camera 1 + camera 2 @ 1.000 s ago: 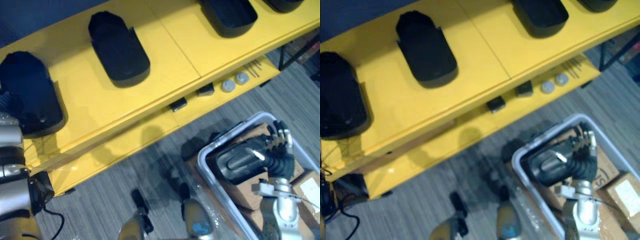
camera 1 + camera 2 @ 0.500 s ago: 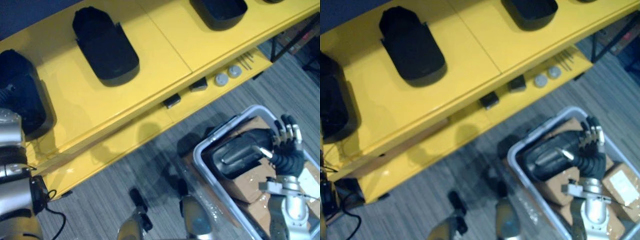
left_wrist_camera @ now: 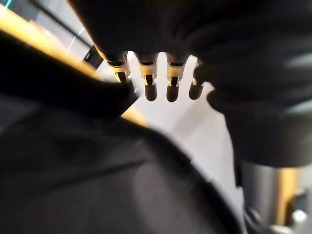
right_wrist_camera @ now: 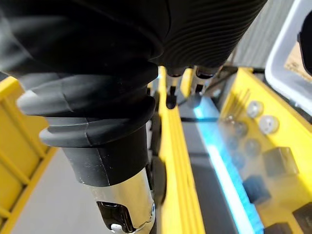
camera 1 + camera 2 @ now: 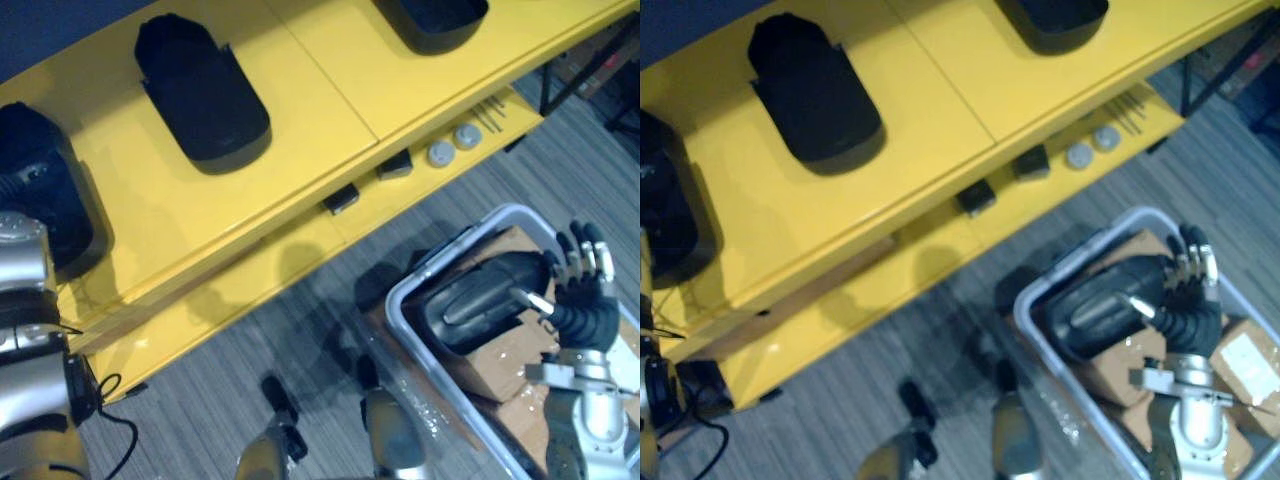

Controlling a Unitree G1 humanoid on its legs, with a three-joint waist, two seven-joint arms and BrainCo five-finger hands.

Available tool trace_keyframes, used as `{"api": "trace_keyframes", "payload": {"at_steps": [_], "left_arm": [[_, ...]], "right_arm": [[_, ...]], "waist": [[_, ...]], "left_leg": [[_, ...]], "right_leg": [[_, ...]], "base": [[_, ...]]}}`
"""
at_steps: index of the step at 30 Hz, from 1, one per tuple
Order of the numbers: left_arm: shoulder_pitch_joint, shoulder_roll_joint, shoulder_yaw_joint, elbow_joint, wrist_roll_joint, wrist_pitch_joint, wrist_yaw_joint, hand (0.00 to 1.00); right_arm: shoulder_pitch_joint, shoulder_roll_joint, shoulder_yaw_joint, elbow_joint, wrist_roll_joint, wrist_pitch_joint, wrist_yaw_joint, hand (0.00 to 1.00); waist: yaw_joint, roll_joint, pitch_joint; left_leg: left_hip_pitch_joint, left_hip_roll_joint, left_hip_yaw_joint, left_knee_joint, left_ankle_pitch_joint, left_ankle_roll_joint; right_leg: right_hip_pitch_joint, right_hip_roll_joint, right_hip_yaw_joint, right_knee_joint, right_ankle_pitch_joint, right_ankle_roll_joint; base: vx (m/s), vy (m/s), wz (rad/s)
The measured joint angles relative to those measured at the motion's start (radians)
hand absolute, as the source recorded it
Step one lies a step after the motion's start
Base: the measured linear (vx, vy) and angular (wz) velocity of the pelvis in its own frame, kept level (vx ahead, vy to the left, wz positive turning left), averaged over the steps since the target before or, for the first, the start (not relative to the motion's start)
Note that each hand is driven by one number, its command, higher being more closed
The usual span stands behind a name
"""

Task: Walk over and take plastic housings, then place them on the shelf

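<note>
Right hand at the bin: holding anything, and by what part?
Nothing held. The right hand is open, fingers straight, beside the end of the black housing lying in the white bin; no finger curls round it.

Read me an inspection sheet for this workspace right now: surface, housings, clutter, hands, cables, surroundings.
surface: yellow shelf, with a top board and a lower ledge.
job's things: three shelf housings, black, on the top board; one bin housing, black, lying in the bin.
clutter: dark blocks, grey discs and thin rods on the ledge; cardboard boxes in the bin.
hands: left hand open over something dark, likely a housing; right hand open beside the bin housing.
cables: none among the housings.
surroundings: grey wood-look floor.
</note>
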Motion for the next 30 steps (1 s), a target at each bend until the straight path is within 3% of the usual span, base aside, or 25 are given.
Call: {"api": "trace_keyframes", "payload": {"at_steps": [5, 10, 13, 16, 20, 24, 25, 26, 28, 30], "left_arm": [[-0.008, 0.021, 0.001, -0.065, 0.001, -0.111, 0.132, 0.00], [0.016, 0.066, -0.018, -0.114, 0.008, -0.220, 0.148, 0.00], [0.171, 0.055, -0.019, -0.224, -0.001, -0.278, 0.122, 0.00], [0.312, 0.032, -0.008, -0.389, -0.001, -0.327, 0.098, 0.00], [0.608, -0.131, 0.045, -0.742, 0.000, -0.391, 0.001, 0.00], [0.844, -0.332, 0.101, -0.913, -0.088, -0.410, -0.130, 0.00], [0.921, -0.399, 0.122, -0.945, -0.170, -0.416, -0.193, 1.00], [0.992, -0.470, 0.138, -0.983, -0.285, -0.419, -0.280, 1.00], [1.079, -0.568, 0.132, -1.040, -0.387, -0.415, -0.385, 1.00], [1.148, -0.630, 0.101, -1.070, -0.423, -0.398, -0.467, 1.00]], "right_arm": [[0.031, 0.035, 0.058, 0.000, 0.004, -0.053, 0.078, 0.00], [0.016, 0.064, 0.137, 0.002, 0.005, -0.074, 0.114, 0.00], [-0.009, 0.067, 0.210, 0.007, 0.006, -0.075, 0.110, 0.00], [-0.025, 0.083, 0.242, 0.011, -0.001, -0.075, 0.084, 0.00], [-0.035, 0.110, 0.236, 0.013, -0.005, -0.084, 0.014, 0.00], [-0.027, 0.169, 0.199, 0.051, -0.011, -0.087, -0.004, 0.00], [-0.021, 0.186, 0.186, 0.058, -0.017, -0.087, -0.006, 0.00], [-0.013, 0.202, 0.171, 0.058, -0.025, -0.087, -0.005, 0.00], [0.005, 0.224, 0.148, 0.059, -0.028, -0.087, -0.005, 0.00], [0.020, 0.234, 0.141, 0.059, -0.032, -0.087, -0.005, 0.00]], "waist": [[-0.003, 0.003, 0.001], [0.005, 0.028, -0.020], [0.014, 0.058, -0.101], [0.044, 0.055, -0.165], [0.090, 0.054, -0.228], [0.126, 0.046, -0.246], [0.144, 0.044, -0.253], [0.151, 0.043, -0.255], [0.153, 0.039, -0.258], [0.169, 0.038, -0.262]], "left_leg": [[0.047, -0.007, -0.030, 0.000, 0.000, 0.000], [0.071, -0.009, -0.083, -0.001, 0.000, 0.000], [0.071, -0.018, -0.128, -0.001, 0.000, 0.001], [0.079, -0.018, -0.159, -0.001, 0.000, 0.001], [0.087, -0.020, -0.221, -0.001, 0.000, 0.001], [0.087, -0.022, -0.249, -0.006, 0.001, 0.000], [0.087, -0.023, -0.251, -0.007, 0.001, 0.000], [0.087, -0.027, -0.263, -0.007, 0.001, 0.000], [0.086, -0.037, -0.282, -0.007, 0.006, 0.003], [0.086, -0.040, -0.287, -0.007, 0.009, 0.006]], "right_leg": [[0.069, -0.009, -0.040, -0.012, -0.008, 0.002], [0.133, -0.019, -0.088, -0.035, -0.016, 0.004], [0.176, -0.020, -0.137, -0.071, -0.013, 0.007], [0.214, -0.020, -0.166, -0.100, -0.012, 0.007], [0.283, -0.024, -0.235, -0.155, 0.000, 0.009], [0.315, -0.024, -0.270, -0.189, 0.013, 0.008], [0.315, -0.024, -0.270, -0.193, 0.015, 0.007], [0.320, -0.025, -0.275, -0.200, 0.015, 0.007], [0.335, -0.026, -0.298, -0.206, 0.013, 0.005], [0.337, -0.029, -0.300, -0.209, 0.013, 0.004]], "base": [[0.01, -0.001, 0.16], [0.00, -0.008, 0.30], [0.05, -0.006, 0.37], [0.07, -0.026, 0.35], [0.01, -0.017, 0.40], [-0.06, 0.004, 0.26], [-0.07, 0.015, 0.09], [-0.05, 0.014, 0.14], [-0.04, 0.020, 0.27], [-0.04, 0.020, 0.14]]}}
